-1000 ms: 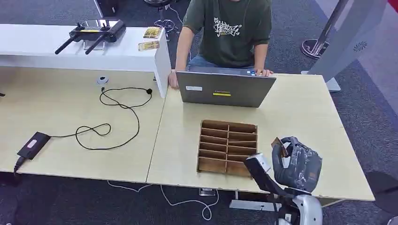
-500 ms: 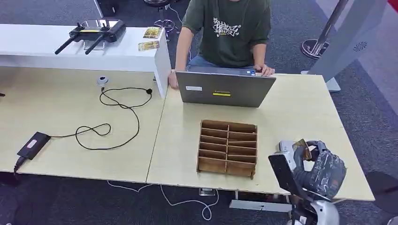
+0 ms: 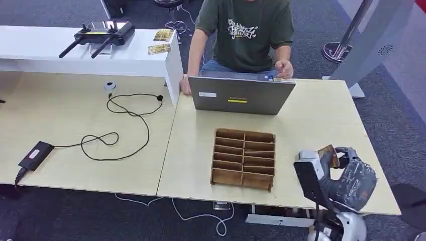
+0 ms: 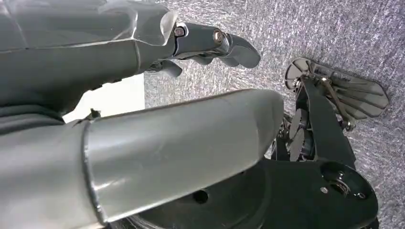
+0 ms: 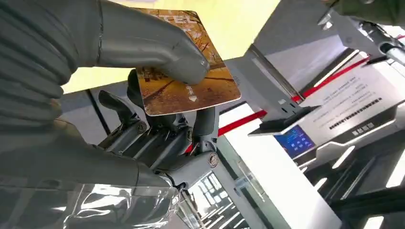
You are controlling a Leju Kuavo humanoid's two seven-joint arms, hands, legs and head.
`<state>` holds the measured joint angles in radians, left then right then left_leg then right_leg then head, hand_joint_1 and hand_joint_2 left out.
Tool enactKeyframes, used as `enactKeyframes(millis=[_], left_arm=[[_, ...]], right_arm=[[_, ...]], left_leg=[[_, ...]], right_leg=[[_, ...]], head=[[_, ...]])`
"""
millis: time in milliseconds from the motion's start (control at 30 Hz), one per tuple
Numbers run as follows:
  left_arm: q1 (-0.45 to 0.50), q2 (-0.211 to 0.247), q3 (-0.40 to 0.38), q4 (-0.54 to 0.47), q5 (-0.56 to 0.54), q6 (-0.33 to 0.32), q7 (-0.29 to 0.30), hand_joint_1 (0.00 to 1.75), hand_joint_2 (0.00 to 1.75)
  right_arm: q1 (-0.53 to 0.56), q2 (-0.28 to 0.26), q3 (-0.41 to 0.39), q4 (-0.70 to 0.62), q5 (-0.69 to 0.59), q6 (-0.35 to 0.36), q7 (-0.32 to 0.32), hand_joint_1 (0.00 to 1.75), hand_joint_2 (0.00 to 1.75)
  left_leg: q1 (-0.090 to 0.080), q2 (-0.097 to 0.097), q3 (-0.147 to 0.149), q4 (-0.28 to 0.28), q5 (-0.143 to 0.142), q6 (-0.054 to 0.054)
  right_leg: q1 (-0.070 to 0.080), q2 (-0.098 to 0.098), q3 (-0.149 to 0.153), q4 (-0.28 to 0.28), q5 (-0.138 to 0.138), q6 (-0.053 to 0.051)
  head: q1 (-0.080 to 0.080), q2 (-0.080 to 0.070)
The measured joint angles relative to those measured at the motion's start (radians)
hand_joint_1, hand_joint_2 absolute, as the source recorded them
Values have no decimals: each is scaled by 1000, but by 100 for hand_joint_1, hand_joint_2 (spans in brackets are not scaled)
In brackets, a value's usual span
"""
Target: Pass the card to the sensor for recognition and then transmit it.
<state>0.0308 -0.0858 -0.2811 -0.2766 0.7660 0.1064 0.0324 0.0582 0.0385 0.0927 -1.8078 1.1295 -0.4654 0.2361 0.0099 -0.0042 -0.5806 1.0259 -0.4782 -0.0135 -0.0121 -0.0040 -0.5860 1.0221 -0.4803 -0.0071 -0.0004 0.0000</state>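
My right hand (image 3: 353, 176) is raised over the table's near right corner and pinches a brown-orange card (image 3: 328, 152) by its lower part. In the right wrist view the thick thumb presses the card (image 5: 191, 86) against the dark fingers (image 5: 157, 138), and the card's printed face shows. Beyond it stands a grey terminal with a small blue screen (image 5: 296, 141). A tall grey kiosk (image 3: 374, 40) stands on the floor past the table's far right corner. My left hand (image 4: 210, 45) hangs over grey carpet, its fingers stretched out and holding nothing.
A wooden slotted organiser (image 3: 244, 158) sits mid-table, left of my right hand. Behind it is an open laptop (image 3: 241, 95) with a person in a green shirt (image 3: 246, 30). A black cable (image 3: 125, 125) and power brick (image 3: 35, 154) lie on the left table.
My right hand has carried the card a little rightward near the table's near right corner. The person's hand has lifted off the laptop's edge.
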Motion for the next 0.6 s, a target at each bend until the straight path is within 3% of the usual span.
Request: enactKeyframes(millis=[600], left_arm=[[-10, 3, -29, 0, -5, 0, 0, 0, 0]], right_arm=[[-203, 3, 115, 118, 35, 32, -52, 175, 175]], left_leg=[[0, 0, 0, 0, 1, 0]], right_leg=[[0, 0, 0, 0, 0, 0]], head=[[0, 0]])
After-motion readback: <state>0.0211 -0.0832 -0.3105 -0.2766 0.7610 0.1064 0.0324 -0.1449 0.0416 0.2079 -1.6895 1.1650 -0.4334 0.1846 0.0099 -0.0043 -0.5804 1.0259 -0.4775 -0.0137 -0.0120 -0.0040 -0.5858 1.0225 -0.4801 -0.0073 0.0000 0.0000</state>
